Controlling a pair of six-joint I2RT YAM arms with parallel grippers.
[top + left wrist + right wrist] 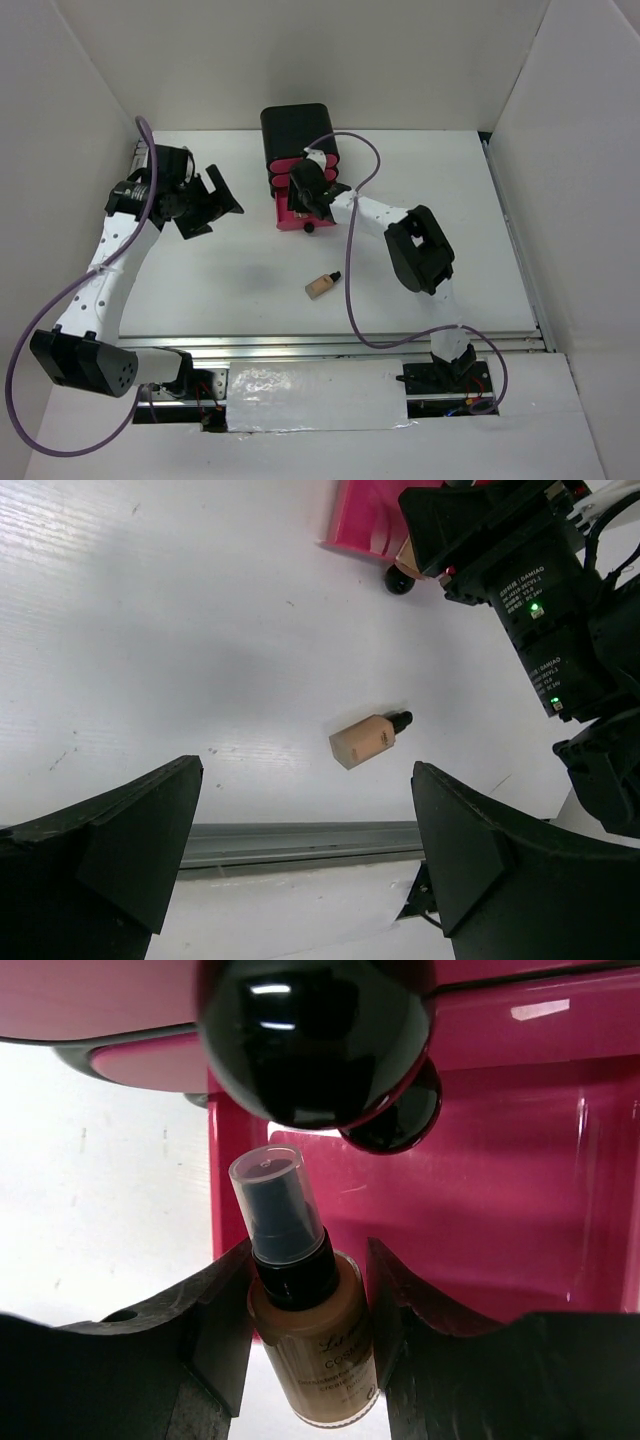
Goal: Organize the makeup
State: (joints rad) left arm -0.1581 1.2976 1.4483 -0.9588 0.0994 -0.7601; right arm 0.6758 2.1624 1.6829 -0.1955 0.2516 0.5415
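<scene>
Beige pump bottle point(312, 1345) is pinched by the right gripper point(310, 1280) at the open pink drawer point(520, 1190). A second bottle point(322, 285) lies at about the drawer's six o'clock. The left gripper point(305, 780) hangs with its fingers spread wide.

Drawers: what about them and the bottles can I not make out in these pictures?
1. Top view: the inside of the open drawer, hidden under the right gripper.
2. Right wrist view: the label of the held bottle, small in print, curving away round the side and flanked by the fingers.
3. Left wrist view: the print on the lying bottle, too small.
</scene>
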